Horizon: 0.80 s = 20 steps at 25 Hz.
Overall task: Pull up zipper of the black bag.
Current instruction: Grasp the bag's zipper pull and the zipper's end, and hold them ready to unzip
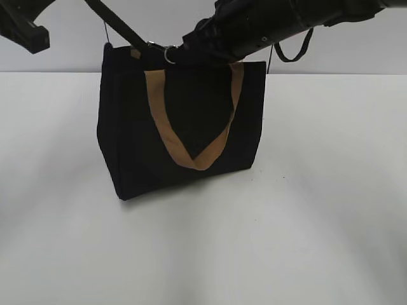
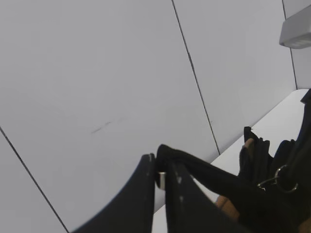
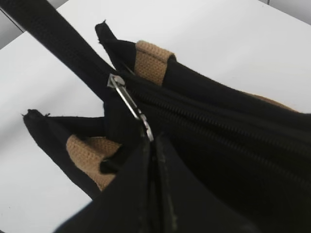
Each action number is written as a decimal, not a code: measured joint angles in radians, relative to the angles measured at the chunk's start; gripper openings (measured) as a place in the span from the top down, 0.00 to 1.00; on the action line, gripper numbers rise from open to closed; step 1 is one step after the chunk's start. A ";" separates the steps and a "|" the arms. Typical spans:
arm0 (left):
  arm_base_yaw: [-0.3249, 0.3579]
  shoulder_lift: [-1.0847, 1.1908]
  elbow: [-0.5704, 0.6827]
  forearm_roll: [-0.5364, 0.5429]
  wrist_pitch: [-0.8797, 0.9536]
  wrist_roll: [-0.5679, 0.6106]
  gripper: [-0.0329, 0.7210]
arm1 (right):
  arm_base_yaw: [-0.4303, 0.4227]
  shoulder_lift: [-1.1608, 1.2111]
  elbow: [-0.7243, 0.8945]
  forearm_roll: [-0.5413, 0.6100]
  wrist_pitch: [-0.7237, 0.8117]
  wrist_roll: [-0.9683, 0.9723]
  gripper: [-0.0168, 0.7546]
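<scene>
Black bag [image 1: 178, 127] stands upright on the white table [image 1: 305, 241], a bit left of centre and toward the far side, w/ a pale wall just behind it. One tan strap handle [image 1: 191, 149] hangs down the near face in a V.

Left arm comes in from upper left. In the left wrist view the left gripper [image 2: 161, 180] has its fingers [image 2: 138, 199] pressed nearly together, gripping a thin black shoulder strap [image 2: 204, 170] that runs from the tips off to the right toward the bag top. A metal ring [image 2: 284, 180] shows at the right of that view where the strap joins the bag. In the exterior view the strap [image 1: 117, 22] runs taut, slanting up and left from the bag's top edge.

Right arm reaches in from upper right, over the bag top. In the right wrist view the right gripper [image 3: 154, 145] is closed, fingers [image 3: 133, 194] meeting right at the lower end of a silvery metal pull [image 3: 131, 104]; they look pinched on it, tho the contact point is partly hidden. The zipper [image 3: 209, 124] runs along the bag's top toward the right of that view, teeth still apart along the visible stretch. Tan handle ends [image 3: 150, 60] sit either side of the bag's end corner.
</scene>
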 joint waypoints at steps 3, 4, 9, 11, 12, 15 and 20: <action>0.000 0.000 0.001 0.001 0.004 0.000 0.93 | -0.010 0.000 0.000 0.003 0.000 0.015 1.00; 0.000 0.000 0.001 0.001 0.008 0.000 0.93 | -0.015 0.000 0.000 0.004 0.000 0.019 1.00; 0.029 -0.001 0.001 0.008 0.002 0.001 0.93 | -0.049 -0.004 -0.006 -0.001 0.002 0.050 1.00; 0.042 -0.005 0.001 0.005 -0.002 0.001 0.93 | -0.061 -0.004 -0.006 -0.009 -0.001 0.059 1.00; 0.046 -0.006 0.001 0.004 -0.007 0.001 0.93 | -0.062 -0.004 -0.006 -0.011 -0.001 0.062 1.00; 0.049 -0.008 0.001 -0.011 -0.016 0.001 0.93 | -0.062 -0.004 -0.006 -0.014 -0.002 0.064 1.00; 0.058 -0.008 0.001 -0.019 -0.018 0.001 0.93 | -0.062 -0.004 -0.006 -0.028 -0.017 0.077 1.00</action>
